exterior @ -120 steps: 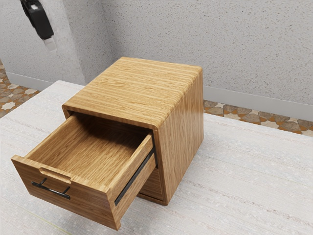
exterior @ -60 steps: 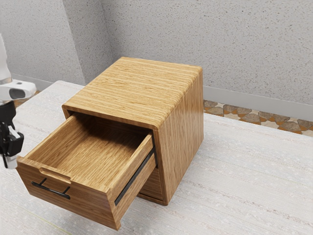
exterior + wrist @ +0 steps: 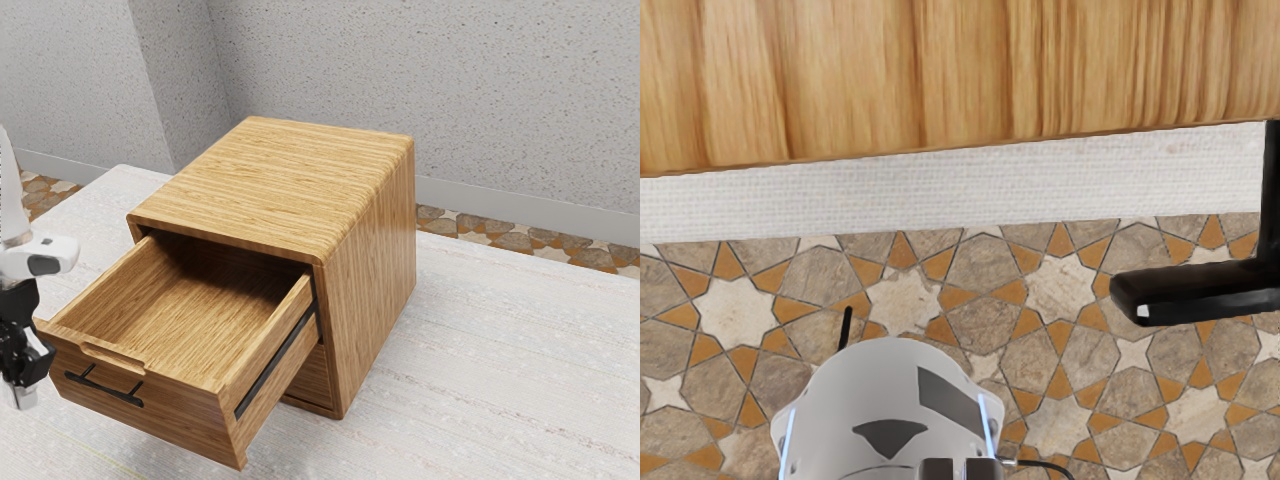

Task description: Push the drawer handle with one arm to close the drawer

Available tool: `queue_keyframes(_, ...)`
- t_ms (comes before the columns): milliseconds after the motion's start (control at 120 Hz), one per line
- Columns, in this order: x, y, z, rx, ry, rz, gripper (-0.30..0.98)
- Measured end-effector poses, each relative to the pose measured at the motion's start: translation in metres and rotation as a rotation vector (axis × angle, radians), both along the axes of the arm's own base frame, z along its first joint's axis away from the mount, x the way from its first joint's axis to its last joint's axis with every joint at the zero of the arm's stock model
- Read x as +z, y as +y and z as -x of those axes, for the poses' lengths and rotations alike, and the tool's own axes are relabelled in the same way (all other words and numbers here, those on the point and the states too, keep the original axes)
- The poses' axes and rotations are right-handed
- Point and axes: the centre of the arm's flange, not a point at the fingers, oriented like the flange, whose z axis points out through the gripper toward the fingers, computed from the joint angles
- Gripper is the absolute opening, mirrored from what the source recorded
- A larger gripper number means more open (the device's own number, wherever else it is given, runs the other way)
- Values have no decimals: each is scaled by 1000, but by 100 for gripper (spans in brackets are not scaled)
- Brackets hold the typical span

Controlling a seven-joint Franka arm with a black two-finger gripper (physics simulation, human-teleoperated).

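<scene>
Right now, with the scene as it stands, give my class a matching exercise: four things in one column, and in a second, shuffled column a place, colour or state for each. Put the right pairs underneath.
Column one
1. Drawer
2. Handle
3. Floor
4. Pincer

Column two
A. Tiled in brown, orange and cream
B. Near the exterior view's left edge, at the end of the white arm
C. Open, jutting out of the wooden cabinet
D. Black, fixed to a wooden front

Right pairs: 1-C, 2-D, 3-A, 4-B
</scene>
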Motion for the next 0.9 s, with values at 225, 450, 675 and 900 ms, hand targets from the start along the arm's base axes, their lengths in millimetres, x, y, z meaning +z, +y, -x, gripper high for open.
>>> queue_keyframes(225, 0, -16, -5, -2, -48, 25, -10)
queue_keyframes(450, 2, -32, 3, -22, -73, 29, -10)
queue_keyframes(675, 3, -58, 4, -43, -79, 25, -10)
queue_keyframes(900, 21, -77, -6, -60, -126, 40, -10)
